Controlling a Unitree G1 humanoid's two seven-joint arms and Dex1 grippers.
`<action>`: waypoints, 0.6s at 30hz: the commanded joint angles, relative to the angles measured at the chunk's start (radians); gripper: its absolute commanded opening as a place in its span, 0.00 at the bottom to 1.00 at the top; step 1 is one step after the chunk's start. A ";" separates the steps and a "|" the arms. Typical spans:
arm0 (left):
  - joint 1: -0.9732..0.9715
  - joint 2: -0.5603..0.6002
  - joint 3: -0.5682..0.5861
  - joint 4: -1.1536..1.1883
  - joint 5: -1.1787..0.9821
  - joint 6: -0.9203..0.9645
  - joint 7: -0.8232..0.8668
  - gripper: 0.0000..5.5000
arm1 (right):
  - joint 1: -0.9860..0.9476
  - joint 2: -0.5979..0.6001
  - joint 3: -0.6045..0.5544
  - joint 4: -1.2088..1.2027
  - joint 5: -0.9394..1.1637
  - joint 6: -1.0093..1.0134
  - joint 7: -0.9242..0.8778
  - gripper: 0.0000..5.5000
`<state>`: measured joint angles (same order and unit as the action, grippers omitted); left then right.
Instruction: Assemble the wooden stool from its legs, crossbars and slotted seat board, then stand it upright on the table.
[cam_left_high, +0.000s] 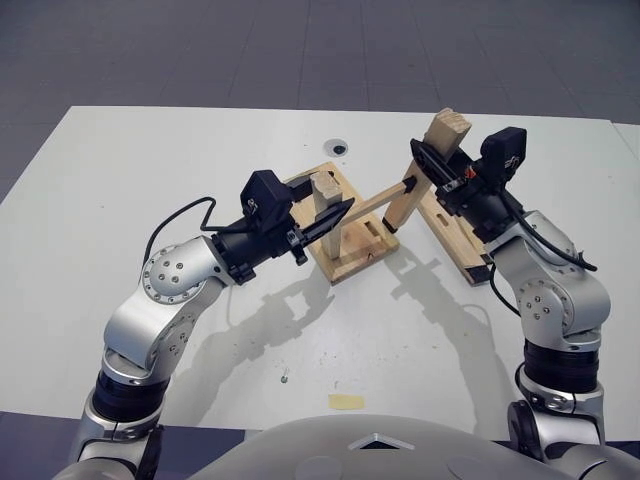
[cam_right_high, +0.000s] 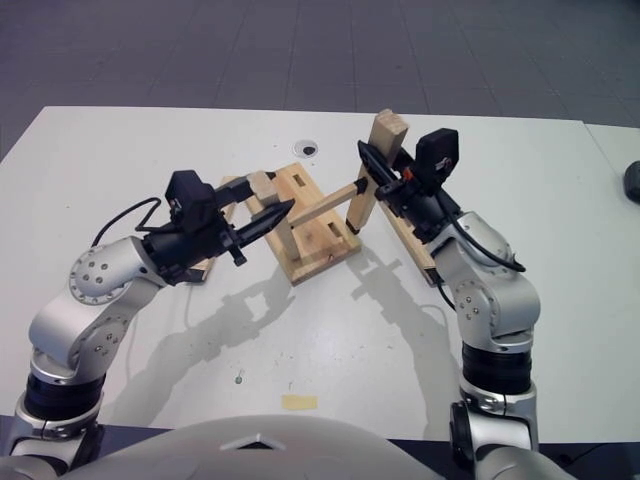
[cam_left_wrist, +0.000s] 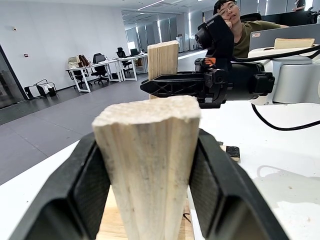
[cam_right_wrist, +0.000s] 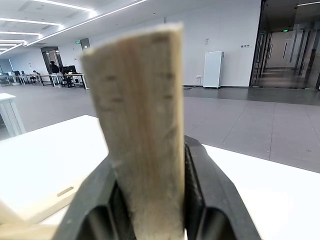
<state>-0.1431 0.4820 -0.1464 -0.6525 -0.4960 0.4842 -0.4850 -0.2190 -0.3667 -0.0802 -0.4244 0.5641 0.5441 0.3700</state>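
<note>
The left leg (cam_left_high: 322, 186) is being clenched by the left gripper (cam_left_high: 337, 211) on the board (cam_left_high: 352, 258) on the table (cam_left_high: 150, 160); the right leg (cam_left_high: 446, 128), tilted, is being grasped by the right gripper (cam_left_high: 420, 152). Joined by the crossbar (cam_left_high: 378, 202), both are best being kept parallel while being pressed home

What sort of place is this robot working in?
Probably an open-plan office or lab: desks with office chairs stand in the background, strip lights run along the ceiling, and the robot works at a white table.
</note>
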 joint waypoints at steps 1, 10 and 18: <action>0.014 0.012 -0.077 0.113 0.079 0.085 0.018 0.37 | -0.007 0.021 0.205 -0.056 0.017 -0.018 0.177 0.20; 0.017 -0.029 -0.012 0.078 0.022 0.083 0.050 0.37 | -0.092 0.083 0.131 0.012 0.095 0.033 0.113 0.20; 0.007 -0.020 -0.011 0.085 0.020 0.097 0.024 0.37 | -0.120 0.117 0.098 0.001 0.098 0.065 0.077 0.20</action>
<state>-0.1406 0.4628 -0.1094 -0.6317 -0.4991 0.4953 -0.4717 -0.3462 -0.3023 -0.0756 -0.3833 0.5798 0.5628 0.3712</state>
